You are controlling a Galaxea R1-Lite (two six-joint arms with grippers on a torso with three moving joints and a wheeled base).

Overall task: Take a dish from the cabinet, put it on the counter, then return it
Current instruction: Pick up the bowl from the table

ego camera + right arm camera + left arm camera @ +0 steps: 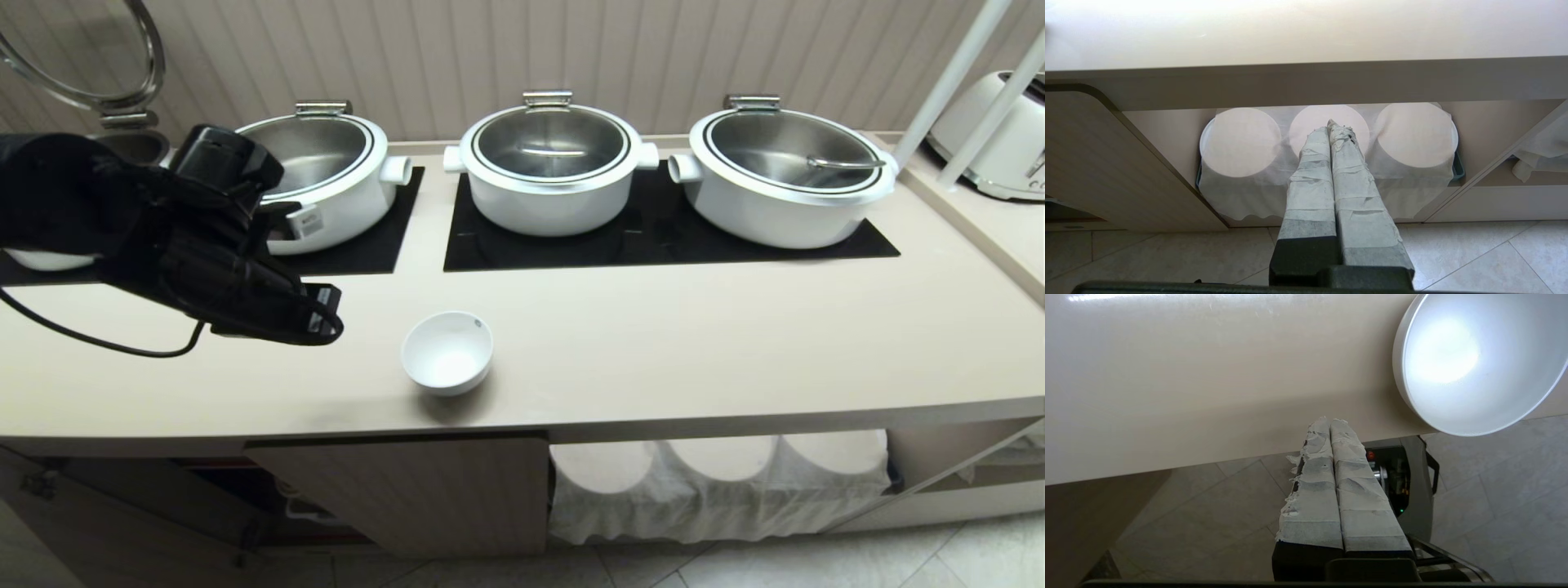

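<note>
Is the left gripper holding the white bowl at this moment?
No, the left gripper is shut on nothing, beside the bowl resting on the counter.

A wall of pale vertically ribbed panelling (506, 57) runs behind four round white pots with steel-rimmed glass lids (551, 167). A white toaster (992, 135) sits at the far right corner. Below, a doorless niche draped with white cloth (718, 490) opens above a floor of large beige tiles (816, 563).

The head view looks down on the counter (653, 343) from above. Both wrist views look from nearby at its front edge; the left shares the bowl (1478, 363).
</note>
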